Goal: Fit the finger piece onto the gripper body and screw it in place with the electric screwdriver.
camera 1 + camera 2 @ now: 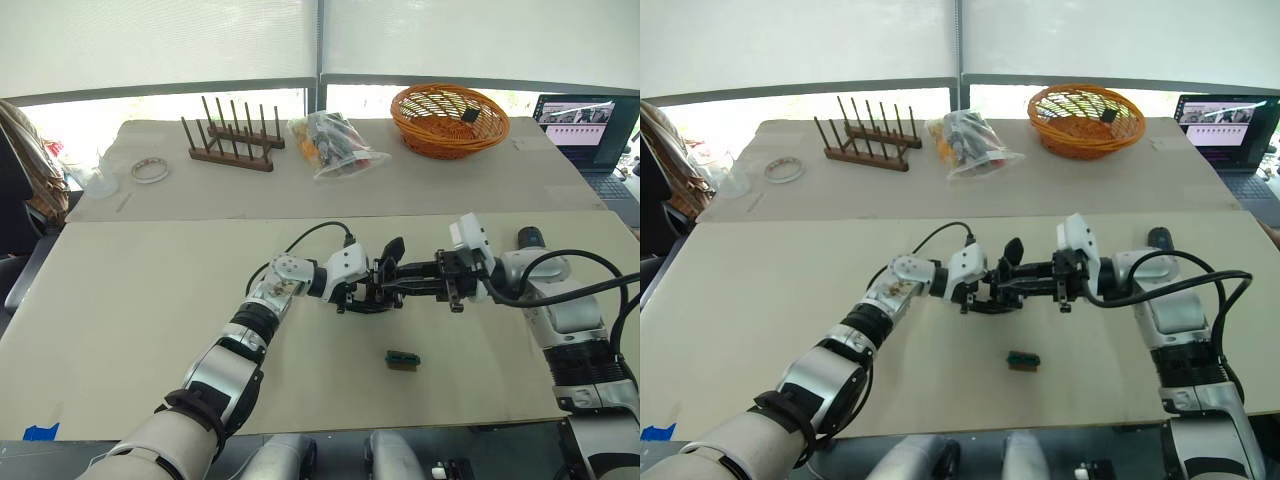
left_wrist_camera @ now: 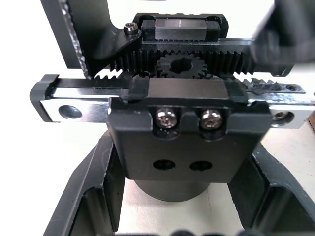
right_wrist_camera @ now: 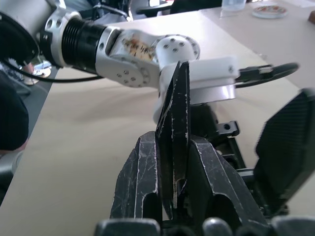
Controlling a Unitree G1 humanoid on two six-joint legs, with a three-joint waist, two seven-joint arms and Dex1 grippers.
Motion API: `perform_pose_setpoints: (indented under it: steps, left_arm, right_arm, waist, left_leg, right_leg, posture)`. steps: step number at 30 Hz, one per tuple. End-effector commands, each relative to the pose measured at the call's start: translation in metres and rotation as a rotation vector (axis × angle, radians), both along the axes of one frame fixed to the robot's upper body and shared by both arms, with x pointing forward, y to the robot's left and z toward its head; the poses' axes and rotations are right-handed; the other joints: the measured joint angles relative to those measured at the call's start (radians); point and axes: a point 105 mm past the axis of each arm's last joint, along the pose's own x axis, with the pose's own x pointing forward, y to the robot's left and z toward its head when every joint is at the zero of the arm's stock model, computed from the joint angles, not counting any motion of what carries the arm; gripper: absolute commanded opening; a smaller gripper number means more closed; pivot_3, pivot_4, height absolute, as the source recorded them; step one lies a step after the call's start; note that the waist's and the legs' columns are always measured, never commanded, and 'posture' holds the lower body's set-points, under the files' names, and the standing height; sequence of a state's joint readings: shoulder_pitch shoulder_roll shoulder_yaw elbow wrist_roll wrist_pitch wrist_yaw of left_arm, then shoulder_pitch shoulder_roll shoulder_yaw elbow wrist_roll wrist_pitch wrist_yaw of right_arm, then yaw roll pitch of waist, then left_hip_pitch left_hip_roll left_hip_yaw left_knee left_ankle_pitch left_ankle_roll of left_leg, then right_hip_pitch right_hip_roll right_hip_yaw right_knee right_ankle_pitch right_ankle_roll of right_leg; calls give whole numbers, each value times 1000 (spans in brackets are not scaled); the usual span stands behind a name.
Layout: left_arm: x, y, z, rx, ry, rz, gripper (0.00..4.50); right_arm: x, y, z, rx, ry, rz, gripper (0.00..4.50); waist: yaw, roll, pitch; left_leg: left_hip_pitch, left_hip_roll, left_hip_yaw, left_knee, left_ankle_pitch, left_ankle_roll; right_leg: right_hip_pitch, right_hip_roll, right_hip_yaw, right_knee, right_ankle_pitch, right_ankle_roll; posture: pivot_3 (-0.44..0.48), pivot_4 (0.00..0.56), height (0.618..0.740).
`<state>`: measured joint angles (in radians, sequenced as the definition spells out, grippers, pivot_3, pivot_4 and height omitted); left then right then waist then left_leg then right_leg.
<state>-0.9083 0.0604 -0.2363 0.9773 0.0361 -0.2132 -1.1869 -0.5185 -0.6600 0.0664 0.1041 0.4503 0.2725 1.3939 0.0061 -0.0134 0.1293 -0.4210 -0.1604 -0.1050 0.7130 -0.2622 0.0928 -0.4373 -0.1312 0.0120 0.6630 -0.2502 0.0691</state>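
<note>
Above the middle of the table my left gripper is shut on the gripper body, a black assembly with toothed racks, a small gear and two screws. Its round base sits between my left fingers, and its pointed black finger sticks up. From the right, my right gripper reaches up against it, shut on the finger piece. That flat black piece stands on edge between my right fingers, close to the body. The electric screwdriver is partly hidden behind my right arm.
A small green-and-black part lies on the table just in front of the grippers. Along the back are a wooden peg rack, a plastic bag of parts, an orange basket, a tape roll and a laptop.
</note>
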Motion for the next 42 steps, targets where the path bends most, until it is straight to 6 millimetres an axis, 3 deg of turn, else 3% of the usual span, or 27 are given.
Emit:
perform_pose_setpoints:
  steps: [1, 9, 16, 21, 28, 36, 42]
  left_arm:
    - [6, 0, 12, -11, -35, 7, 2311]
    - [6, 0, 12, -13, -35, 8, 2311]
    - [6, 0, 12, -12, -36, 9, 2311]
    - [6, 0, 13, -13, -37, 10, 2311]
    - [7, 0, 12, -10, -40, 13, 2311]
    - [6, -1, 12, -10, -42, 10, 2311]
    - [7, 0, 13, -12, -44, 11, 2311]
  right_arm:
    - [1, -2, 0, -10, -40, 2, 325]
    - [4, -14, -16, -64, -6, -17, 325]
    - [11, -17, -11, -40, 0, -40, 325]
    - [5, -13, 7, -1, -19, -5, 325]
    - [1, -10, 14, 12, -35, 3, 325]
    - [3, -6, 8, 4, -44, -6, 325]
    - [8, -20, -19, -103, 8, -45, 325]
  waist:
    - [0, 0, 0]
    - [0, 0, 0]
    - [3, 0, 0]
    - [3, 0, 0]
    - [2, 0, 0]
    - [2, 0, 0]
    - [2, 0, 0]
  left_leg:
    - [0, 0, 0, 0, 0, 0]
    - [0, 0, 0, 0, 0, 0]
    - [0, 0, 0, 1, 0, 0]
    - [0, 0, 0, 1, 0, 0]
    - [0, 0, 0, 1, 0, 0]
    - [0, 0, 0, 1, 0, 0]
    - [0, 0, 0, 1, 0, 0]
  right_leg:
    - [0, 0, 0, 0, 0, 0]
    - [0, 1, -1, 0, 0, 0]
    - [0, 1, 0, 0, 0, 0]
    - [0, 0, 0, 0, 0, 0]
    - [0, 0, 0, 0, 0, 0]
    - [0, 0, 0, 0, 0, 0]
    - [0, 1, 0, 0, 0, 0]
  posture:
    - [0, 150, 740]
    - [0, 150, 740]
    - [0, 150, 740]
    - [0, 150, 740]
    - [0, 150, 740]
    - [0, 150, 740]
    - [0, 150, 740]
